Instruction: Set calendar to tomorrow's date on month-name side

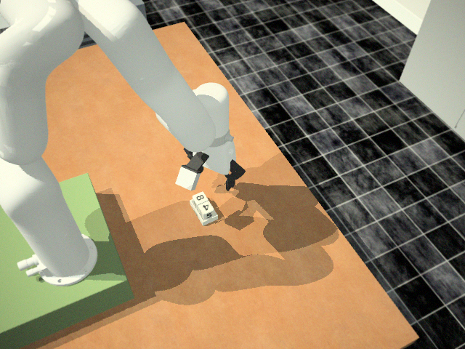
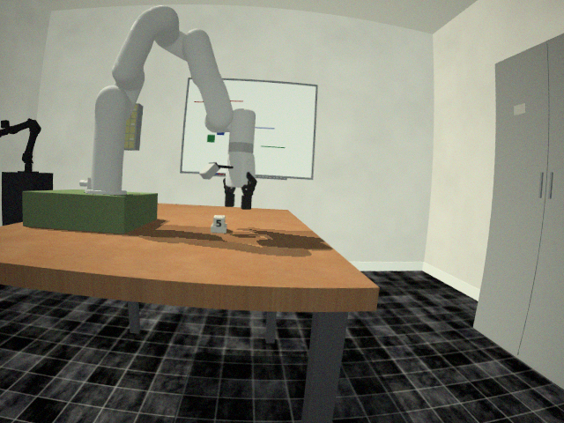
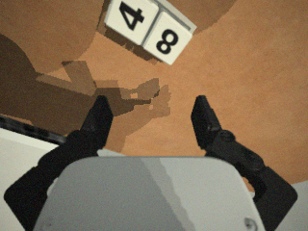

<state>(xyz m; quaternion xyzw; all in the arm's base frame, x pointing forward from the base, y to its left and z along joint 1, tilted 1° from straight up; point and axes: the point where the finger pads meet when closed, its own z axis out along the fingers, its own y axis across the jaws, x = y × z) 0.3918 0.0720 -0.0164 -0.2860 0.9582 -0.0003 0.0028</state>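
The small white tray (image 1: pixel 197 215) (image 2: pixel 218 230) (image 3: pixel 186 18) stands on the table with two white cubes side by side in it. One cube (image 1: pixel 199 197) (image 3: pixel 168 39) shows an 8 on top. The other cube (image 1: pixel 205 207) (image 2: pixel 218 223) (image 3: pixel 132 16) shows a 4 on top and a 5 on its outer end face. The month's name and the digits on the tray's long sides are not readable here. My gripper (image 1: pixel 214 179) (image 2: pixel 237 207) (image 3: pixel 151 106) is open and empty, pointing down above the table, beside the tray at its 8 end and higher than the cubes.
The arm's base stands on a green block (image 1: pixel 22 300) (image 2: pixel 82 209) left of the tray. The orange table (image 1: pixel 244 319) (image 2: pixel 204 268) ends at an edge to the right. A white box-shaped camera (image 1: pixel 187 178) (image 2: pixel 209 170) juts from the wrist. Arm shadows lie around the tray.
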